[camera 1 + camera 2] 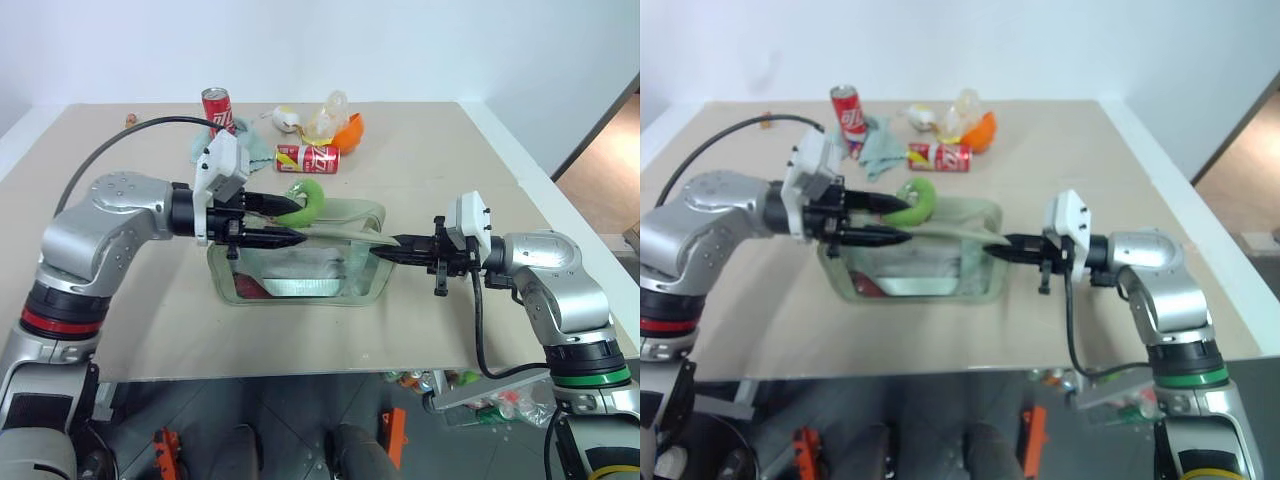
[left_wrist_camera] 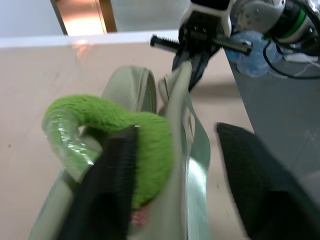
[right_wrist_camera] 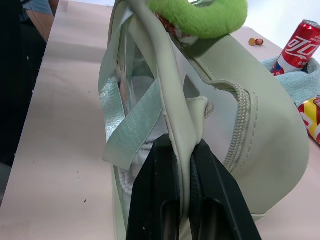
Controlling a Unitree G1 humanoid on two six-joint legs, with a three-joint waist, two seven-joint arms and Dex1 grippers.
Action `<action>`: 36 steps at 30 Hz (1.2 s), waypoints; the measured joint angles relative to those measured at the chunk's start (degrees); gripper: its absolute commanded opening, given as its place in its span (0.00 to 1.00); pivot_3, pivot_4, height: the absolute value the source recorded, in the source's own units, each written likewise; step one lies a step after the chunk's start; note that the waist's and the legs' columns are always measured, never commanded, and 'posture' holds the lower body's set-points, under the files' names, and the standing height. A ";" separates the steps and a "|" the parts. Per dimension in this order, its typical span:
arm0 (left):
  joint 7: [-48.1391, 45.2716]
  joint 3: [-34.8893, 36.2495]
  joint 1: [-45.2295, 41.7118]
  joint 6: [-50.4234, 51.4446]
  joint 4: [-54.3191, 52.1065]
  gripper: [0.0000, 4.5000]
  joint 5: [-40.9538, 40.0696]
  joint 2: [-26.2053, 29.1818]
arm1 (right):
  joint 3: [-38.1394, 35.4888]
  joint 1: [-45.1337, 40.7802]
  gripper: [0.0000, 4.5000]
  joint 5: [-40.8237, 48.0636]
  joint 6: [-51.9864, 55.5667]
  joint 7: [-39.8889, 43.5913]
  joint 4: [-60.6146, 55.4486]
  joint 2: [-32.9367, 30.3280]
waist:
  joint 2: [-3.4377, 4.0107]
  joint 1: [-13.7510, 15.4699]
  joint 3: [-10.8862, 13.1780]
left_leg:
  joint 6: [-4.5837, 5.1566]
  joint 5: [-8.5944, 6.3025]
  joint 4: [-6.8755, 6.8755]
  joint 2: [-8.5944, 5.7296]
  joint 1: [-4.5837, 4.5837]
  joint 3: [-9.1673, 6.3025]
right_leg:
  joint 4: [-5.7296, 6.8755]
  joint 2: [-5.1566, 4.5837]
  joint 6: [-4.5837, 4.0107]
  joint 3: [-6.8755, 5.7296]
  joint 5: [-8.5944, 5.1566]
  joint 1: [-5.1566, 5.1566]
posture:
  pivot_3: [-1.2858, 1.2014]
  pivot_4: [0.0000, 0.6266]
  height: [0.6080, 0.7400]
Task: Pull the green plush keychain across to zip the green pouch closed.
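One pouch (image 1: 300, 262) sits on the surface (image 1: 120, 330), with one keychain (image 1: 306, 201) on top of it. Two red cans stand or lie behind it: one upright (image 1: 217, 109) and one on its side (image 1: 307, 158). One teal cloth (image 1: 250, 148) lies by the upright can. One orange object (image 1: 350, 131) and one clear plastic item (image 1: 327, 118) sit together near the far edge, with one small white and yellow item (image 1: 286, 119) just beside them. One tiny brown thing (image 1: 129, 118) lies near the far left edge. Two tools are in view: the left (image 1: 292, 222) and the right (image 1: 380, 247).
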 measured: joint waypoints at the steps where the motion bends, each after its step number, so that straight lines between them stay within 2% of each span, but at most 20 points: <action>1: 0.04 1.42 0.47 0.69 -0.69 0.66 -0.27 1.46 | 0.04 0.00 0.00 -0.02 -0.14 0.03 0.03 0.02 | 0.00 -0.08 0.00 | 0.00 0.00 0.00 0.01 0.00 0.01 | 0.00 0.00 0.00 0.00 0.00 -0.01 | 0.52 0.24 1.00; 4: 2.28 8.61 4.49 4.51 -4.65 0.66 -2.94 5.66 | 0.10 -0.10 0.00 -0.07 -0.51 0.09 0.43 0.07 | 0.00 -0.11 0.00 | 0.03 -0.02 -0.02 0.03 0.01 0.01 | 0.00 -0.01 0.00 0.01 -0.04 0.00 | 0.52 0.24 1.00; 9: 8.69 16.76 13.69 10.11 -12.50 0.66 -7.09 6.88 | 0.37 -0.91 0.00 -0.14 -0.93 0.25 1.66 0.30 | 0.00 -0.03 0.00 | 0.02 -0.01 0.03 0.04 0.02 -0.04 | 0.01 -0.02 -0.01 -0.06 -0.01 0.05 | 0.52 0.24 1.00; 11: 14.33 22.25 20.37 11.76 -16.98 0.66 -8.08 5.35 | 0.69 -1.13 0.00 -0.02 -0.64 0.69 1.88 0.43 | 0.00 -0.15 0.00 | 0.02 -0.01 0.02 0.08 0.09 0.05 | 0.03 -0.01 -0.03 0.02 0.01 0.06 | 0.52 0.24 1.00; 15: 21.79 27.50 28.65 11.63 -21.98 0.66 -8.31 1.25 | 0.89 -1.72 0.00 0.10 0.35 0.79 2.17 0.73 | 0.01 -0.14 0.00 | 0.02 -0.01 0.02 0.11 0.18 0.09 | 0.07 0.00 -0.06 0.06 0.02 0.11 | 0.52 0.24 1.00; 18: 27.55 28.54 35.53 9.33 -23.70 0.66 -6.07 -3.32 | 0.88 -1.90 0.00 0.11 0.81 0.82 2.18 0.82 | -0.01 -0.07 0.00 | 0.02 -0.01 0.02 0.12 0.17 0.05 | 0.07 0.03 -0.10 0.02 0.05 0.10 | 0.52 0.24 1.00; 21: 29.66 28.49 38.07 7.03 -24.27 0.66 -5.14 -5.76 | 0.91 -1.92 0.00 0.09 0.84 1.07 2.19 0.82 | -0.01 -0.08 -0.01 | 0.02 -0.01 0.02 0.12 0.20 0.08 | 0.07 0.02 -0.11 0.06 0.07 0.11 | 0.52 0.24 1.00; 29: 30.69 25.70 37.52 1.68 -22.01 0.66 -3.84 -8.21 | 0.96 -2.25 0.00 0.02 0.86 1.19 2.22 0.82 | -0.02 -0.08 -0.01 | 0.02 -0.01 0.02 0.12 0.19 0.09 | 0.06 0.03 -0.10 0.06 0.07 0.10 | 0.52 0.24 1.00; 32: 30.42 24.83 36.41 1.43 -21.16 0.47 -4.72 -8.65 | 0.95 -2.21 0.00 0.02 0.88 1.15 2.20 0.78 | -0.01 -0.10 -0.01 | 0.02 -0.01 0.01 0.12 0.19 0.10 | 0.06 0.04 -0.10 0.07 0.07 0.10 | 0.52 0.24 1.00; 36: 29.99 24.20 36.15 1.59 -20.08 0.17 -6.93 -10.17 | 0.93 -1.91 0.00 0.02 0.90 0.98 1.88 0.55 | -0.02 -0.08 -0.01 | 0.02 -0.01 0.01 0.12 0.18 0.09 | 0.06 0.04 -0.10 0.05 0.06 0.10 | 0.52 0.24 1.00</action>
